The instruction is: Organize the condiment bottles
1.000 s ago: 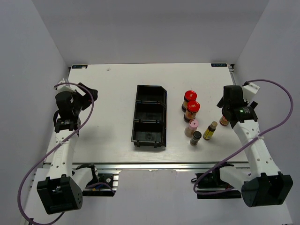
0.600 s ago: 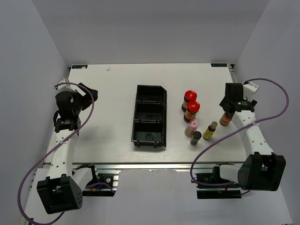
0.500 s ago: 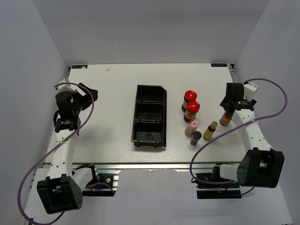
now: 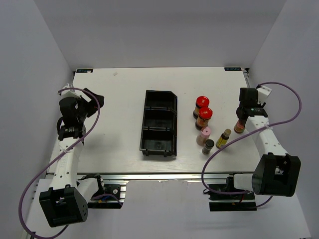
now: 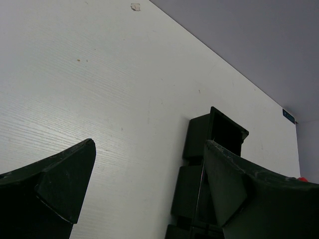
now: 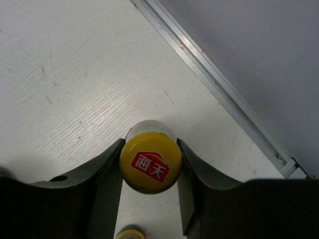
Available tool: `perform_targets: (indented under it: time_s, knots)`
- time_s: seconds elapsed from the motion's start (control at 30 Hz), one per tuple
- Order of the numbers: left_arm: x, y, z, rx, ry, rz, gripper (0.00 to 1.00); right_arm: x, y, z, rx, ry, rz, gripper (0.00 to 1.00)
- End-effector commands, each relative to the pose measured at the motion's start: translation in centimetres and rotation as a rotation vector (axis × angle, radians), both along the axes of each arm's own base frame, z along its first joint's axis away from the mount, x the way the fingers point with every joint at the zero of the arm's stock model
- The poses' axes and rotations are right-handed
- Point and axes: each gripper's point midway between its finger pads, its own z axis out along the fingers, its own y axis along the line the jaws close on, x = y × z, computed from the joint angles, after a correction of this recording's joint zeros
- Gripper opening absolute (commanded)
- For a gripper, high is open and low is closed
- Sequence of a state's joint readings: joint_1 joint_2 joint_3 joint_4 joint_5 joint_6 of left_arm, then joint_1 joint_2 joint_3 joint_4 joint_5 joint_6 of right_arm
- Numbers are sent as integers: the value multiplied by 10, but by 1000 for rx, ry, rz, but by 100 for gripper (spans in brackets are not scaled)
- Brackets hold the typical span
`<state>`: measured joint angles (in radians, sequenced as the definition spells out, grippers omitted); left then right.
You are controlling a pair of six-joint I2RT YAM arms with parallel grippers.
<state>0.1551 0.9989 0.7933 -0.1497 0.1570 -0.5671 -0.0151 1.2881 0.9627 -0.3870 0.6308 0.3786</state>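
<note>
Bottle (image 6: pixel 149 165) with the yellow cap stands well right of the bin (image 4: pixel 159 128); my right claw (image 4: pixel 241 122) pinches it at the cap, snugly I think, for a straight lift. Left claw (image 5: pixel 148 164) waits spread, left of the bin, clear.

A slim bottle (image 6: pixel 130 233) is cut off by the right wrist view's lower edge.

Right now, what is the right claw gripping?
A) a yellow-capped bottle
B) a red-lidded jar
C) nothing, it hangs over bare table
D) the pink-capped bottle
A: in the right wrist view, the right claw has its fingers pressed against both sides of the yellow-capped bottle.
</note>
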Motion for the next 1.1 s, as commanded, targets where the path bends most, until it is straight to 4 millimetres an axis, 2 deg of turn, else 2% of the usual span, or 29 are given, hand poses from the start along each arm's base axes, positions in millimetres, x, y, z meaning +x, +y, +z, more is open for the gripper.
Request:
perform_targets:
  time_s: [0.0,0.1,0.2,0.27,0.33,0.37,0.4,0.47,0.5,0.57,0.6,0.63,0.67,0.7,0.73,0.77,0.8,0.83,0.87,0.93,0.97,1.0,1.03,1.07]
  knots:
    - [2,-1,10,-5,-26,-7,98,0,-12,15,-70,-34,-18,20]
    - [3,-4,11,-12,-35,-20,98,1,-13,21,-81,-32,-19,15]
    - [2,-6,11,-16,-35,-28,98,8,-11,42,-90,-74,12,12]
    - [1,-6,11,-16,-32,-27,98,17,-10,72,-103,-157,34,12]
    - [0,-4,10,-14,-30,-17,98,30,7,94,-74,-220,159,11]
    - [0,-4,10,-16,-27,-14,98,36,13,118,-66,-285,197,11]
    - [0,-3,10,-16,-27,-11,98,42,27,130,-36,-324,275,10]
    - [-1,-3,11,-18,-29,-9,98,50,42,156,-19,-398,363,8]
    - [-1,-3,10,-18,-24,-7,98,55,53,177,-16,-445,417,6]
    - [-2,-2,9,-18,-19,2,98,60,58,198,-47,-475,465,4]
    - [-2,-1,9,-18,-17,8,98,62,78,221,-51,-522,526,4]
    - [-2,-1,10,-17,-17,10,98,63,82,232,-82,-531,555,4]
    - [-3,0,10,-18,-17,12,98,67,97,240,-93,-547,597,4]
    - [-3,0,9,-19,-16,15,98,68,106,259,-113,-583,624,4]
    - [-3,0,10,-20,-19,17,98,72,117,262,-132,-580,659,4]
    - [-4,0,10,-24,-17,20,98,71,139,281,-156,-616,720,4]
    - [-4,0,9,-25,-15,22,98,74,153,276,-160,-604,760,4]
    - [-4,0,10,-28,-17,23,98,79,168,284,-168,-615,795,4]
    - [-5,0,10,-32,-15,24,98,76,196,289,-175,-621,873,4]
    - [-6,-1,10,-40,-14,21,98,83,229,294,-168,-621,955,4]
    - [-6,-4,12,-52,-22,13,98,79,255,296,-147,-629,1026,4]
    - [-6,-6,11,-58,-20,3,98,86,271,288,-136,-612,1063,4]
    - [-7,-7,10,-68,-17,1,98,86,282,296,-128,-635,1089,4]
    - [-7,-8,10,-74,-17,-7,98,83,301,296,-111,-642,1131,4]
